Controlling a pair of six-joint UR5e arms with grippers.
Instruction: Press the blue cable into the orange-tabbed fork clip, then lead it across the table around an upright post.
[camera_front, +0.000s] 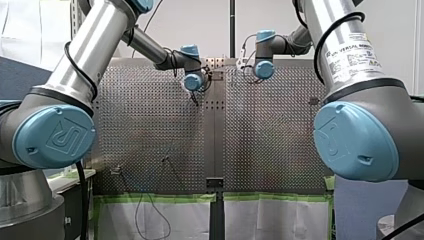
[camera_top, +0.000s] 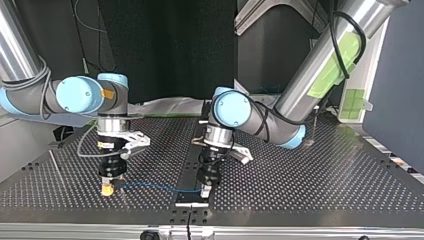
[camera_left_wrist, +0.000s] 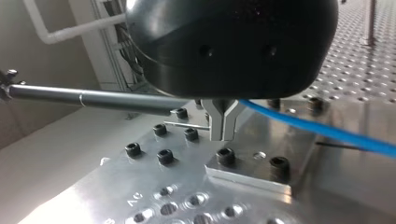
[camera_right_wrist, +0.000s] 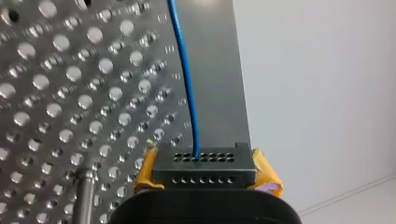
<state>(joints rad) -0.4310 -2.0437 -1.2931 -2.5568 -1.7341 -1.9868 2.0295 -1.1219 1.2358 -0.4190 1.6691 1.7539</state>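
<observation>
The blue cable (camera_top: 160, 188) runs low over the perforated table (camera_top: 310, 175) between my two grippers, near the edge closest to the top view's camera. My left gripper (camera_top: 205, 189) comes down at that view's middle. In the left wrist view its metal fingers (camera_left_wrist: 223, 122) are shut on the cable (camera_left_wrist: 322, 132), which leads off to one side. My right gripper (camera_top: 107, 188), with yellow pads, stands at the top view's left. Its pads (camera_right_wrist: 266, 172) flank a black perforated block (camera_right_wrist: 204, 168), and the cable (camera_right_wrist: 187, 84) runs out ahead of it. No orange-tabbed clip can be told apart.
Thin upright posts stand on the table: one post (camera_left_wrist: 371, 21) far beyond my left gripper, another post (camera_right_wrist: 84, 196) beside my right gripper. Under my left gripper lies an aluminium plate (camera_left_wrist: 154, 186) with black screws. A dark rod (camera_left_wrist: 93, 99) crosses behind it.
</observation>
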